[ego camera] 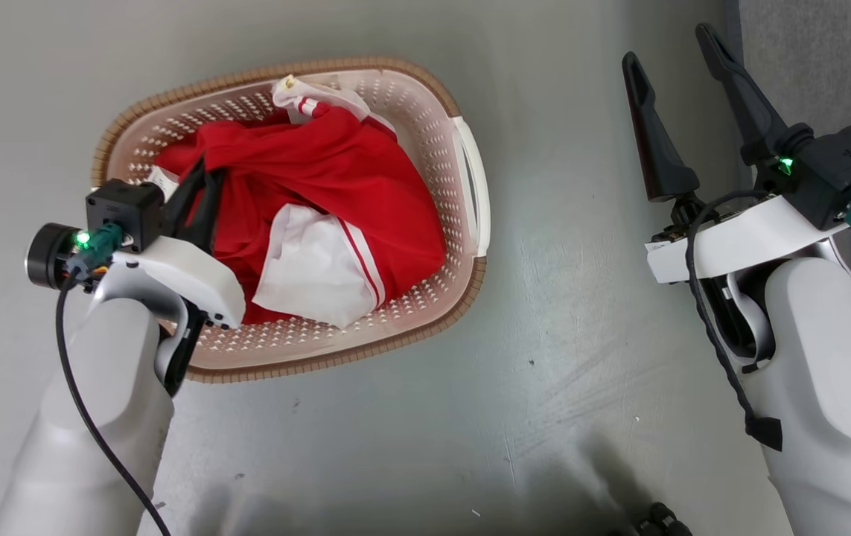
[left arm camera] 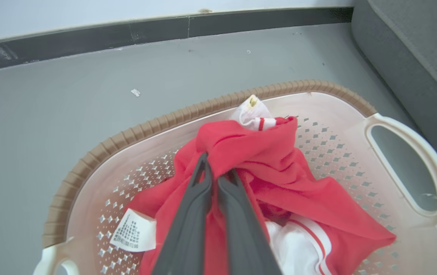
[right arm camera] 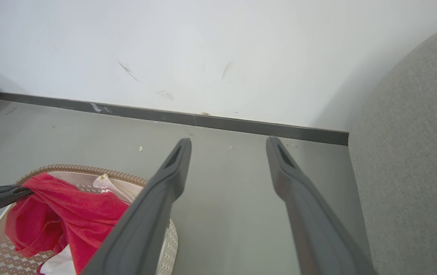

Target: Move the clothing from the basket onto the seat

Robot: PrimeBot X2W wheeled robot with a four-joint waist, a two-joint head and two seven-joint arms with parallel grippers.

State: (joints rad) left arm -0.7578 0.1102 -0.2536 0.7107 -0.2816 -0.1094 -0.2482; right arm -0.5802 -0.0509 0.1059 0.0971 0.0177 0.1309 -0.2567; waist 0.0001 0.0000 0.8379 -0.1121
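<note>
left tool is down inside the basket, and its two dark fingers are drawn close together on a bunched fold of the clothing. from the left wrist view the red fabric rises to a peak right at the fingertips, gathered between them and draping away on both sides. the rest of the clothing lies heaped in the basket, filling most of its middle. a white panel with red stripes sits on the near right side of the heap, and a white trimmed piece pokes up at the far rim. the small white care label hangs at the left of the tool's fingers, against the perforated wall.

the basket itself rests on the grey floor, on the left of the scene, with its white side handle facing right.

over to the right tool: it hangs above bare floor, well apart from the basket, fingers spread wide with nothing between them. in the right wrist view the basket and its red heap sit off to the lower left of those fingers.

the seat stands at the far right, grey woven fabric with a rounded corner, just beyond the right tool. behind it all runs a pale wall with a dark skirting strip along its foot.
</note>
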